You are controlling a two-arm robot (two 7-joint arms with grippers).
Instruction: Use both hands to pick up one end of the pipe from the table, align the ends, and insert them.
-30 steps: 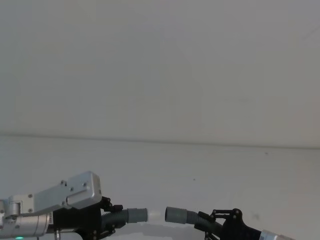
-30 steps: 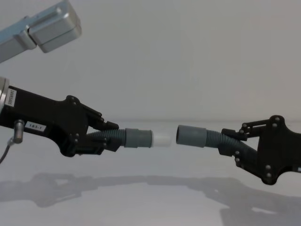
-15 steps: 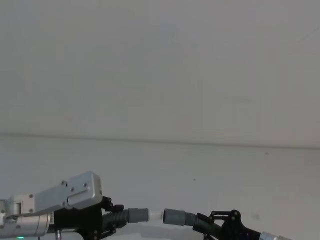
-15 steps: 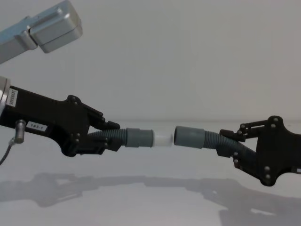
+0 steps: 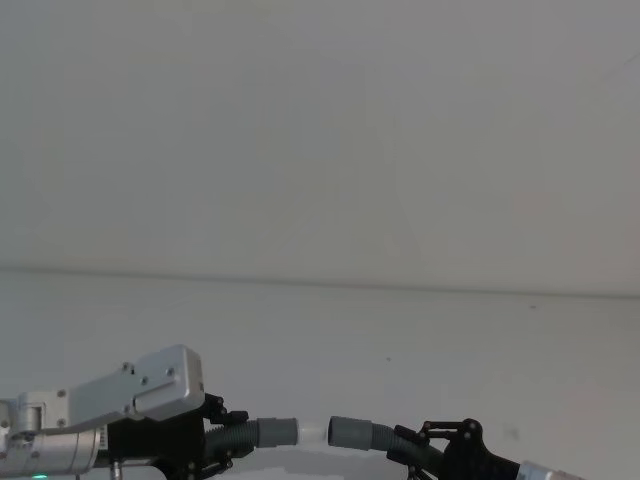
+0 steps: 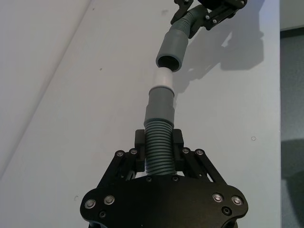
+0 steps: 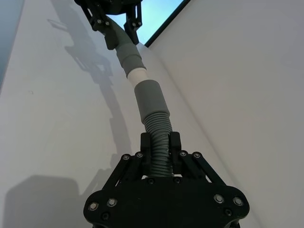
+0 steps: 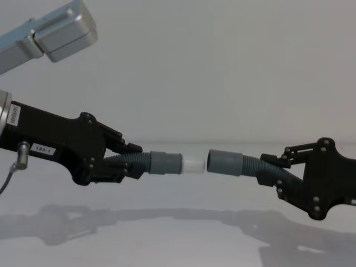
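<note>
White and bare, the tabletop [image 8: 178, 233] lies below both arms. Above it, the left end effector [image 8: 129, 162] is clamped on the ribbed body of one pipe piece [image 8: 146, 162], whose grey cuff ends in a white tip [image 8: 192, 163]. The right end effector [image 8: 272, 168] grips the ribbed body of the other pipe piece [image 8: 250, 165]. Its wide cuff [image 8: 224, 162] faces the white tip, mouth just at it, nearly in line, neither pipe touching the tabletop.

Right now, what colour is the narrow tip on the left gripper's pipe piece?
White, the narrow tip beyond a grey cuff; clearest in the chest view.
</note>
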